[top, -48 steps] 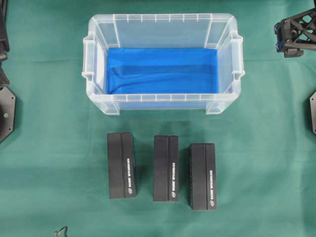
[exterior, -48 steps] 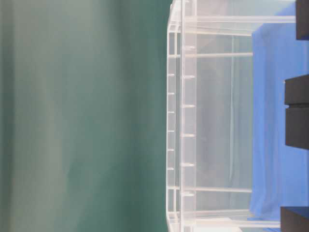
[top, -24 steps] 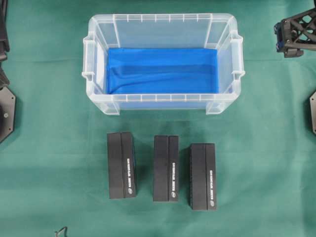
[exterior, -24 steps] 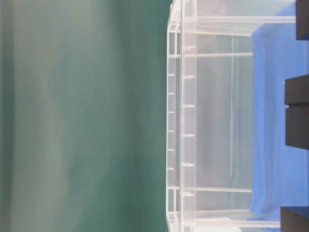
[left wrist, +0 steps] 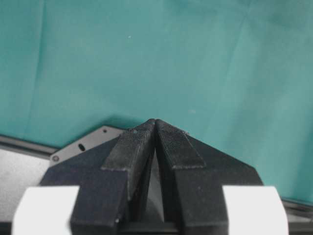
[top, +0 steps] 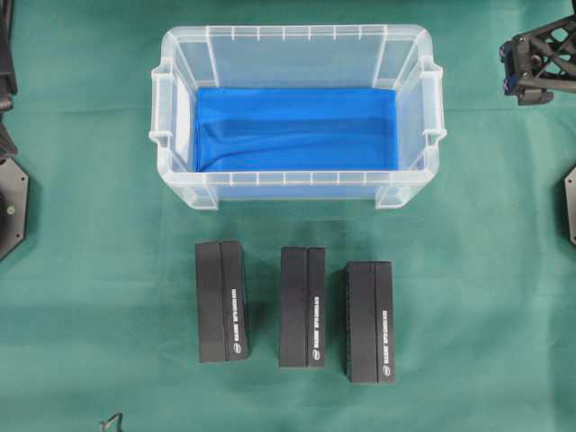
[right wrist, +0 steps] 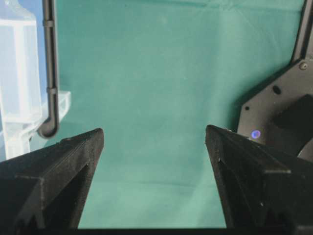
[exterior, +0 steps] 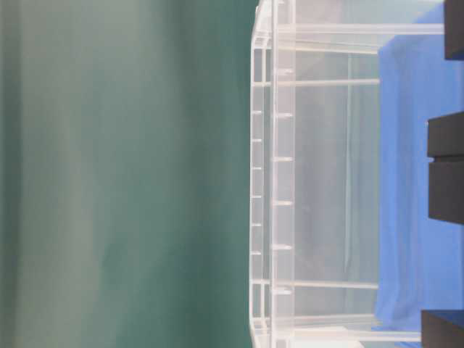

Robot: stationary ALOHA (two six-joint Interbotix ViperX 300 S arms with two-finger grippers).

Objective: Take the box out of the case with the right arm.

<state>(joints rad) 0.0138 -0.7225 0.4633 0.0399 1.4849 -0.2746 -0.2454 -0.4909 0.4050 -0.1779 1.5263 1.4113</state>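
Note:
The clear case stands at the back middle of the green cloth, and only its blue sheet shows inside it. Three black boxes lie side by side on the cloth in front of it: one on the left, one in the middle and one on the right. My right gripper hangs at the far right beside the case, open, with only cloth between its fingertips. My left gripper is shut on nothing above bare cloth. The table-level view shows the case wall and box ends.
Black base plates sit at the left edge and right edge. A thin dark cable end lies at the front left. In the right wrist view a black tube hangs by the case corner.

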